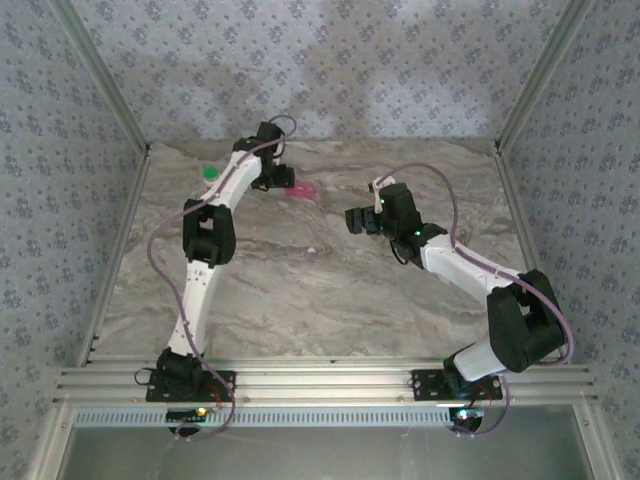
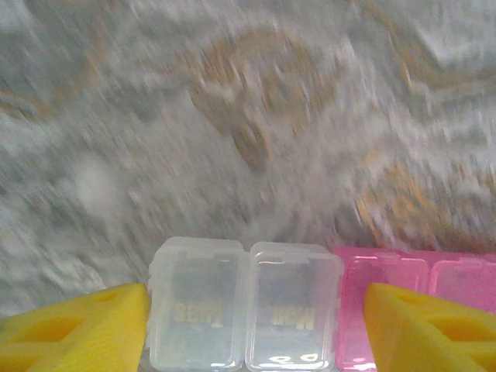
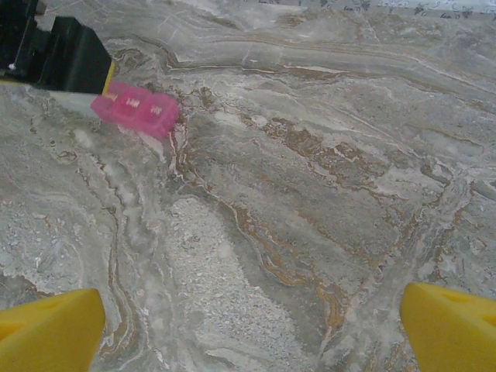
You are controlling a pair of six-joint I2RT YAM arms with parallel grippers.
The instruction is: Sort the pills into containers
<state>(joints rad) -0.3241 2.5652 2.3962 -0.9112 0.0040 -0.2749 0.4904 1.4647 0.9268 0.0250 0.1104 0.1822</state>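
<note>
Pill box [image 2: 256, 310] on marbled tabletop [image 1: 330, 290]

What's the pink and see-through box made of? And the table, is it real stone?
The pill box looks like glossy plastic: its cloudy and pink lids are see-through and glint. The table looks like marble, with grey and brown veins, but may be only printed.

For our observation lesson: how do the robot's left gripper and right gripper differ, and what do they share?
The left gripper has the pill box lying across its finger gap; the right gripper hangs over bare table. The left gripper's fingers stand closer together than the right gripper's. The left gripper is at the table's far side, the right gripper nearer the middle. Both are open, with yellow fingers.
</note>
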